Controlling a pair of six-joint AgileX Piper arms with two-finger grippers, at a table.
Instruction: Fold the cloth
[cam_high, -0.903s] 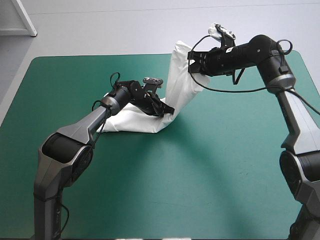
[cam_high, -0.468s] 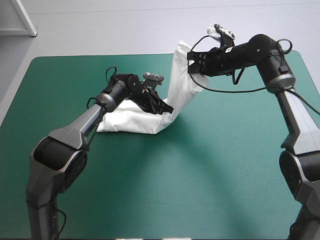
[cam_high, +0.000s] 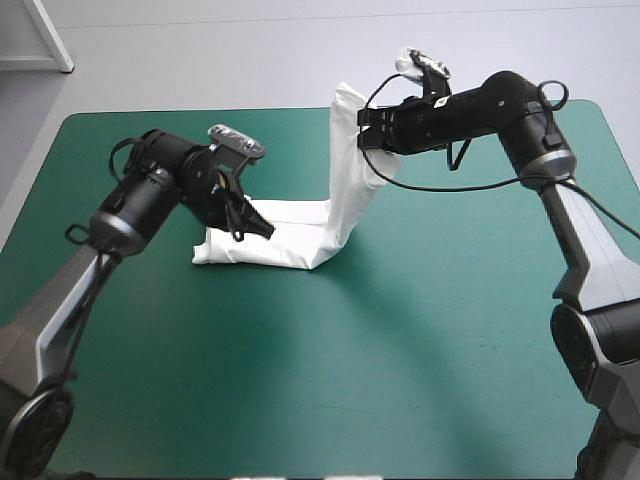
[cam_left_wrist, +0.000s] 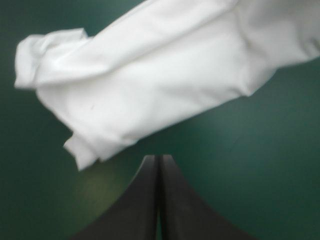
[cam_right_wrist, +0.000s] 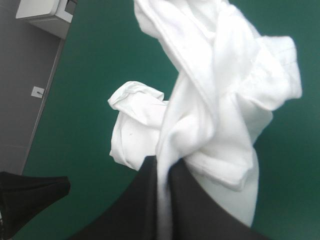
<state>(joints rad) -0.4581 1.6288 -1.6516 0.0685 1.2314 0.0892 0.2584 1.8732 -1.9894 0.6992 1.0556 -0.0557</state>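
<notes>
The white T-shirt (cam_high: 285, 243) lies as a long band on the teal-green cover, and one end rises steeply from the table. My right gripper (cam_high: 372, 135) holds that raised end high over the far middle, shut on the T-shirt (cam_right_wrist: 220, 90), with cloth bunched between the fingers of this right gripper (cam_right_wrist: 164, 165). My left gripper (cam_high: 263, 228) hovers at the near-left part of the band. In its own view the left gripper (cam_left_wrist: 159, 159) is shut with nothing in it. The T-shirt (cam_left_wrist: 150, 85) lies just ahead of its tips, not touching.
Bare teal-green cover (cam_high: 350, 370) stretches across the front half of the table and to the right of the T-shirt. In the right wrist view a black part of the left arm (cam_right_wrist: 30, 195) shows below, beside the lying cloth.
My left gripper has risen away from the bend in the T-shirt and drawn back to the left, its arm swinging outward. My right gripper has shifted slightly left with the raised end.
</notes>
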